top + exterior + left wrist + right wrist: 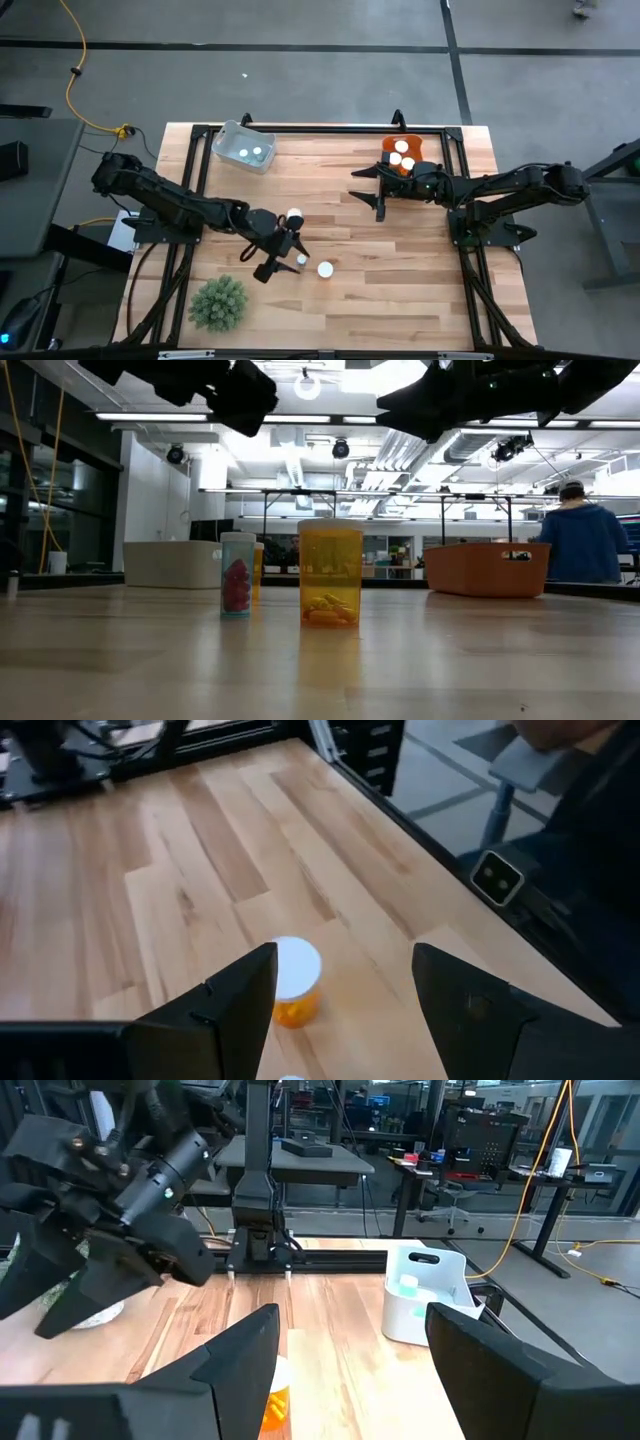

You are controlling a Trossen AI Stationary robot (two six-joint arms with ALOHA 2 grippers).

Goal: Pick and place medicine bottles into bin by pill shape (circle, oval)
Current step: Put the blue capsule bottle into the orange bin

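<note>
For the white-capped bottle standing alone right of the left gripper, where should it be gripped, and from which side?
Probably the amber body just under the white cap, coming from above. The bottle stands upright, apart from its neighbours near the left gripper, which is open and hovering above; closing the fingers across the round sides should work.

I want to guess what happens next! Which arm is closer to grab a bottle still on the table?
Probably the left. Its claw, open, hangs right by the loose bottles in the table's middle. The right claw, also open, sits farther off beside the orange bin.
</note>
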